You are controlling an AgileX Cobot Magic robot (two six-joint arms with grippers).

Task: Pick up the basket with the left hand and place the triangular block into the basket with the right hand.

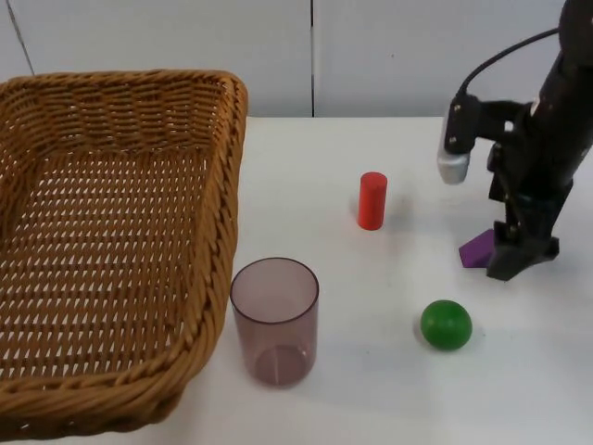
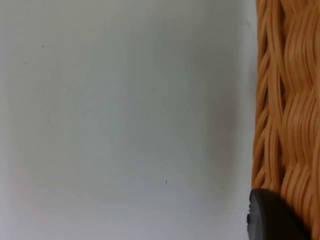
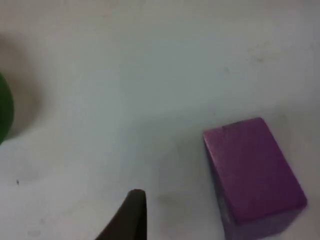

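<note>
A wicker basket (image 1: 102, 241) looms nearest the top camera, tilted and apparently lifted off the white desk (image 1: 371, 389); the left wrist view shows a black fingertip of the left tool (image 2: 272, 217) pressed against the woven wall, so that tool looks clamped on the rim, though the view is too close to be sure how firmly. Just beside the basket's near right corner stands a clear smoky-pink cup (image 1: 274, 321), and further right lies a green ball (image 1: 446, 324). Beyond them, at the right of the desk, the right tool (image 1: 519, 255) is down low over the purple triangular block (image 1: 478, 249), its fingers spread wide with nothing between them yet: in the right wrist view one dark fingertip stands on bare desk well to the side of the block (image 3: 252, 172). The step in hand is the grasp, and doing it well likely means centring the open fingers across the block's two flat parallel faces rather than its sloped ones, descending until the pads straddle it, and closing squarely so the wedge does not squirt out or skate toward the ball. The block itself is a matte, solid purple wedge with crisp edges, lying on one face. Farther back stands a red cylinder (image 1: 372, 200), upright and apart from everything.
</note>
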